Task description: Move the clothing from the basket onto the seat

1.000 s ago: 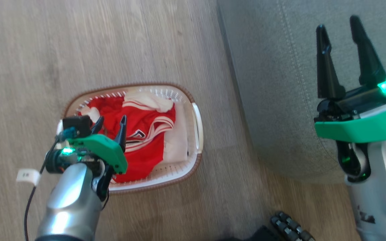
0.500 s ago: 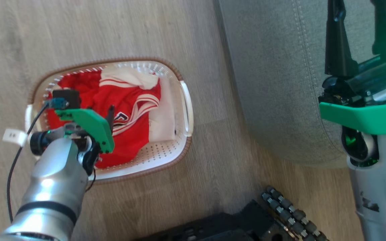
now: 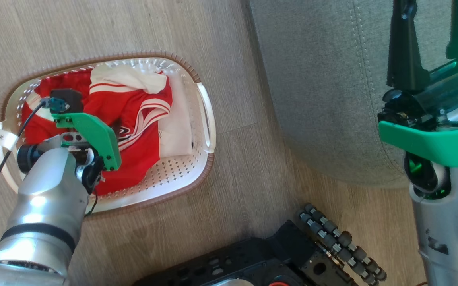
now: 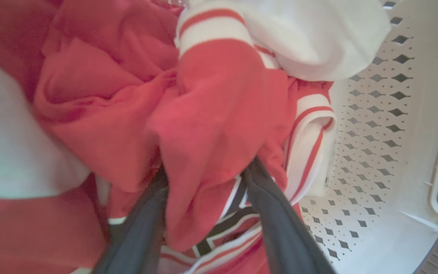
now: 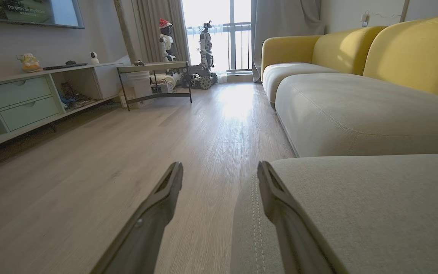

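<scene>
The clothes (image 3: 141, 107) lie bunched in the basket (image 3: 212, 157) on the floor, just beside the seat (image 3: 324, 99). The left hand (image 4: 208, 167) is down in the basket, fingers spread on both sides of a red fold, likely so it can pinch it. The right hand (image 3: 433, 24) hangs spread and empty over the seat, out of the way.

Your left gripper (image 3: 113, 131) down in basket (image 3: 204, 119), left side, on wood floor (image 3: 233, 35). Fingers hidden under its green mount, tips lost in red clothing (image 3: 137, 103). White cloth (image 3: 133, 77) on pile's far side. Your right gripper (image 3: 433, 37) over grey seat (image 3: 324, 99) at right, fingers wide apart. Black wheeled base (image 3: 253, 258) at near edge.
</scene>
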Motion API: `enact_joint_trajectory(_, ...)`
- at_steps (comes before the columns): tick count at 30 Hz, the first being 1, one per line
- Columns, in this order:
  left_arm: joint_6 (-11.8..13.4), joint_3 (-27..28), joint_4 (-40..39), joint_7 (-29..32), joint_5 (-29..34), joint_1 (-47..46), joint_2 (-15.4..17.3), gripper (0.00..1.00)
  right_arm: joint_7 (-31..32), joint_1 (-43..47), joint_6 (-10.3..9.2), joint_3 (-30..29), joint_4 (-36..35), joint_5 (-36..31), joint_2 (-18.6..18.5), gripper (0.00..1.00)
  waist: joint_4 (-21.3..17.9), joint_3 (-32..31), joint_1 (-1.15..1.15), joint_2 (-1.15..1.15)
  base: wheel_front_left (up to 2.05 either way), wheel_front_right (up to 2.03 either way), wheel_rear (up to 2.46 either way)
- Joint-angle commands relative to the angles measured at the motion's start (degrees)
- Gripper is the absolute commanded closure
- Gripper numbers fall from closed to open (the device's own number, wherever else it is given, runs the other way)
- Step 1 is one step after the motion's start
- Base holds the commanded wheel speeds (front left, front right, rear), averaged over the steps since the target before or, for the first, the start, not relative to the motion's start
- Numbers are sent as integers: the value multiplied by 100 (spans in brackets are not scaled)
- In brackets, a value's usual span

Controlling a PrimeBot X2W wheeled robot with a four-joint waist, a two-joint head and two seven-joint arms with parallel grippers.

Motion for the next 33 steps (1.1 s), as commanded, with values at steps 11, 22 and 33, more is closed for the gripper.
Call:
enact_joint_trajectory(11,-35,-214,-16,-198,-357,131,189,100,-36,122,-1,17,-165,-97,114,0,46,-181,-1,0,0,0,0)
enact_joint_trajectory(22,-35,-507,-198,-659,-771,649,-23,100,-36,274,-1,55,84,-137,-67,0,225,-1023,-1,0,0,0,0)
enact_joint_trajectory(33,-35,-1232,-950,-1410,-1360,1412,-15,100,-36,748,-1,31,487,23,-266,0,595,-2416,-1,0,0,0,0)
